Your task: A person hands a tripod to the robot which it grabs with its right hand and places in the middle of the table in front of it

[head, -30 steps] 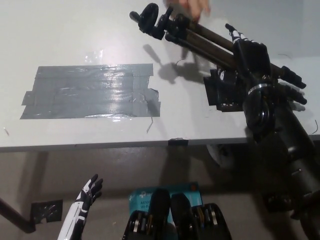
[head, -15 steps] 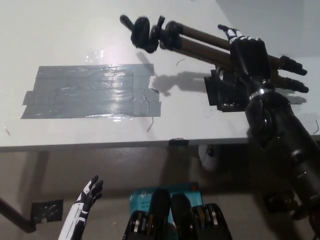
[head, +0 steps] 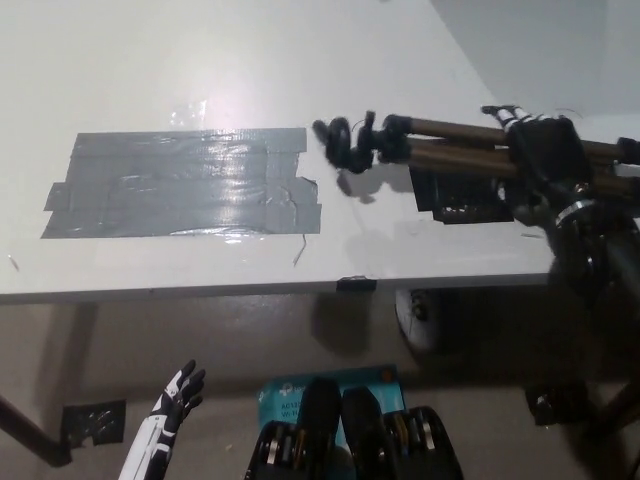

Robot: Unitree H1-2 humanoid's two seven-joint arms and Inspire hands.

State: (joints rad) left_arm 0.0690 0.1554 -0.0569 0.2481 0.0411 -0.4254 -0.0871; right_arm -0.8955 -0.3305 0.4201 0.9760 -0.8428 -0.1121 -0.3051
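Tripod (head: pixel 445 127) lies nearly level, low over the right part of the table (head: pixel 150 60), its head pointing left toward the grey tape patch (head: pixel 180 185). The black right hand (head: pixel 545 158) has opened and is letting go of its folded legs. The white left hand (head: pixel 176 394) rests below the table edge, fingers spread and empty.

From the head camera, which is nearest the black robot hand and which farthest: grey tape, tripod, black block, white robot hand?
1. Tripod, at the opened black robot hand.
2. Black block, on the table beside it.
3. Grey tape, farther left.
4. White robot hand, lower left corner.
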